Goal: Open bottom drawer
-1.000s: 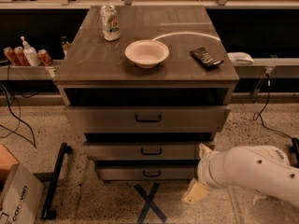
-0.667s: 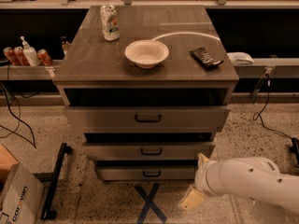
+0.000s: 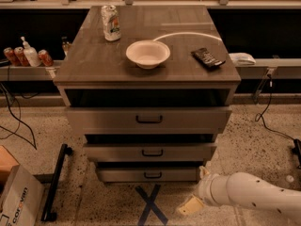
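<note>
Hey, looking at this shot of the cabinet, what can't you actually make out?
Camera view, throughout:
Inside the bottom drawer: dark, under the middle drawer.
Label on the can: too small.
Arm behind the tool, which sits low, right of the bottom drawer: cut by right edge.
Cardboard box: cut by bottom-left corner.

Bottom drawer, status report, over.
Gripper low, front-right of bottom drawer, not touching it. Handle untouched. Nothing in the way.
</note>
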Controlling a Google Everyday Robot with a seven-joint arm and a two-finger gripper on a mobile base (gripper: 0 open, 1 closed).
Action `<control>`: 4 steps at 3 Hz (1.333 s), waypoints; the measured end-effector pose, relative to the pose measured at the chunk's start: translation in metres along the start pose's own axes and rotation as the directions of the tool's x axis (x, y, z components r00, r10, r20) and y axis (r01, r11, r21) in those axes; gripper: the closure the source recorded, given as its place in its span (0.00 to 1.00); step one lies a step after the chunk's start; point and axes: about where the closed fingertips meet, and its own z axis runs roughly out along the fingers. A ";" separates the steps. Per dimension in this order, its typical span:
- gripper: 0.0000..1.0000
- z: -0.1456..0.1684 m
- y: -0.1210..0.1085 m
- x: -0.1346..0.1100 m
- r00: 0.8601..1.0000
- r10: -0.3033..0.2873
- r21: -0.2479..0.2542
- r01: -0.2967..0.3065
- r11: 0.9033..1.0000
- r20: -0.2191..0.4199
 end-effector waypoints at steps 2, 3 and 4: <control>0.00 0.038 -0.002 0.035 0.994 0.087 -0.053 -0.084 0.995 0.061; 0.00 0.044 -0.002 0.037 0.993 0.103 -0.043 -0.100 0.994 0.058; 0.00 0.067 -0.001 0.040 0.987 0.148 -0.024 -0.147 0.989 0.054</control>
